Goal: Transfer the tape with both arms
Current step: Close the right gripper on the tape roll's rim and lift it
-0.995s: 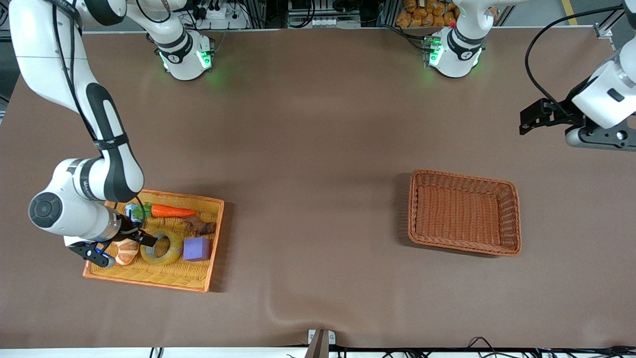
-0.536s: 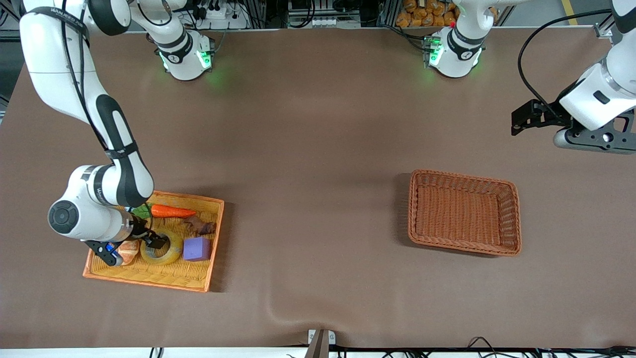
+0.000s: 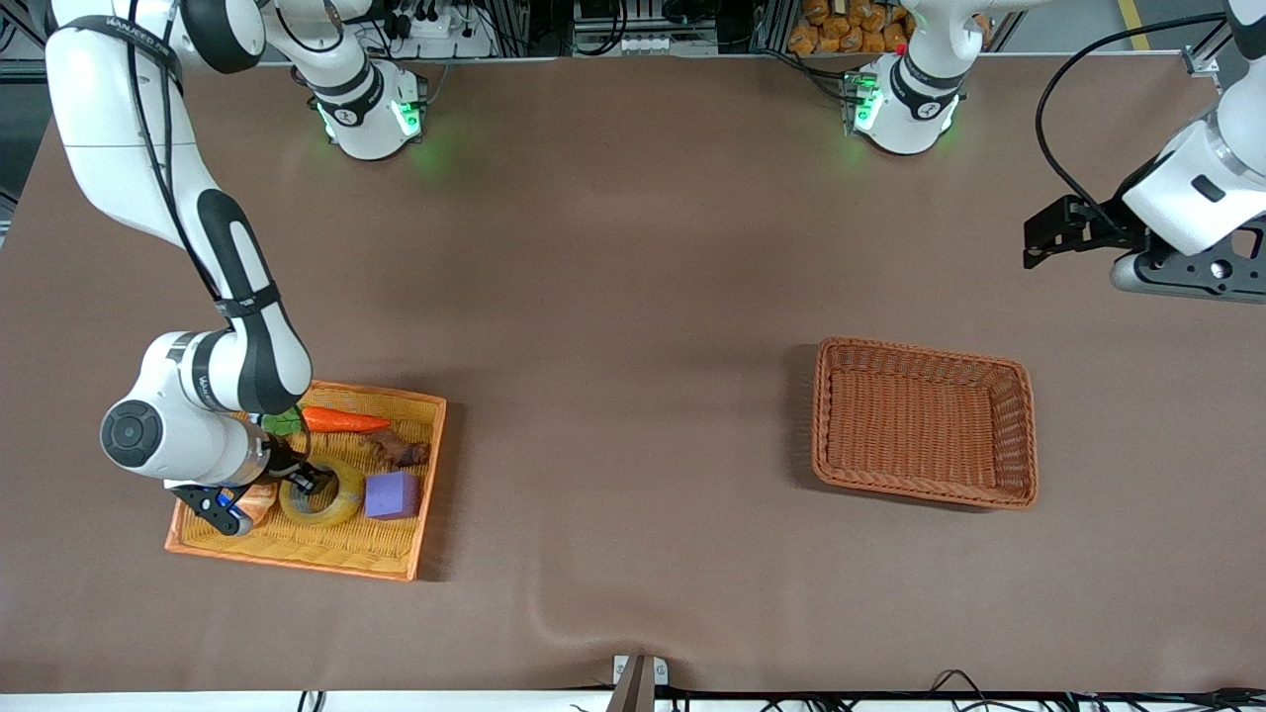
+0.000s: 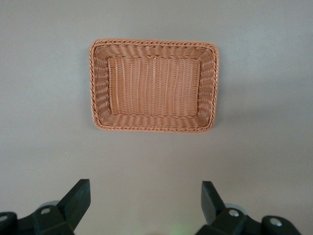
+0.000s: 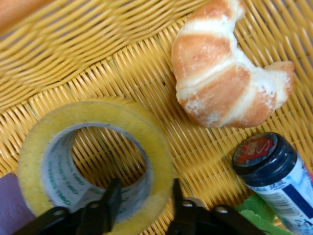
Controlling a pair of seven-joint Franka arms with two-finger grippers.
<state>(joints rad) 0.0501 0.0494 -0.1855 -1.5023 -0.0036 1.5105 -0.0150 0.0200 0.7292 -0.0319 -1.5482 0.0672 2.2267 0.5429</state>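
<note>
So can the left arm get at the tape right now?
Probably not. The tape lies in the yellow tray at the right arm's end, with the right gripper straddling its wall. The left gripper waits open, high past the empty brown basket.

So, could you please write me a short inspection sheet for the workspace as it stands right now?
Surface: brown table, slight wrinkle near the front edge.
Job's things: tape lies flat in the yellow tray; brown basket holds nothing.
Clutter: croissant, carrot, purple block, small bottle and a dark brown item share the tray.
Claws: right claw straddles the tape's wall, one finger inside the hole, one outside; left claw open, waiting in the air at the left arm's end of the table.
Cables: black cable loops to the left arm.
Surroundings: equipment along the table's edge by the arms' bases.
</note>
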